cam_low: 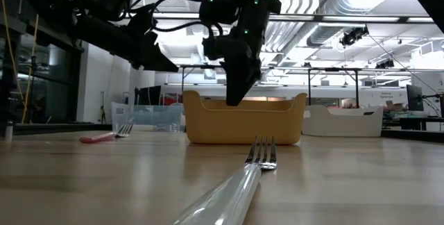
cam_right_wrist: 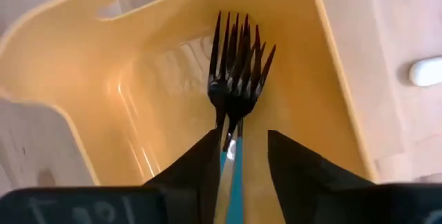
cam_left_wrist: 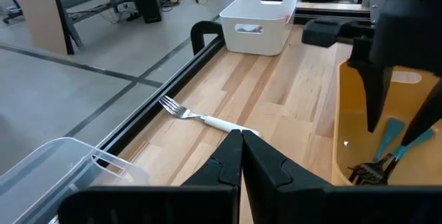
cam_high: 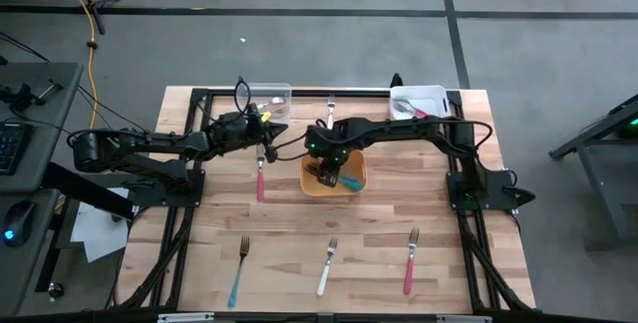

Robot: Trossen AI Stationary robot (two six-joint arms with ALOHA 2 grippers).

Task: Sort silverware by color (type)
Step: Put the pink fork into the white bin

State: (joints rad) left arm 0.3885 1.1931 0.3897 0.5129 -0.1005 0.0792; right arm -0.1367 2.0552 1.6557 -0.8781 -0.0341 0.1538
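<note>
My right gripper [cam_high: 327, 171] reaches down into the yellow bin [cam_high: 311, 188] at the table's middle and is open. In the right wrist view [cam_right_wrist: 242, 162], its fingers stand on either side of the teal handles of two forks [cam_right_wrist: 233, 79] lying on the bin's floor. I cannot tell whether a finger touches a handle. My left gripper [cam_high: 262, 136] is shut and empty, above the table left of the bin. It hovers over the tine end of a pink-handled fork [cam_high: 260, 175] lying flat on the table. Its shut fingertips [cam_left_wrist: 235, 144] point toward a white-handled fork [cam_left_wrist: 200, 118] near the far edge.
A clear bin [cam_high: 269, 94] and a white bin [cam_high: 419, 102] holding silverware stand at the far edge. Three forks lie near the front edge, teal [cam_high: 239, 268], white [cam_high: 327, 265] and pink [cam_high: 410, 260]. Black frame rails run along the table's sides.
</note>
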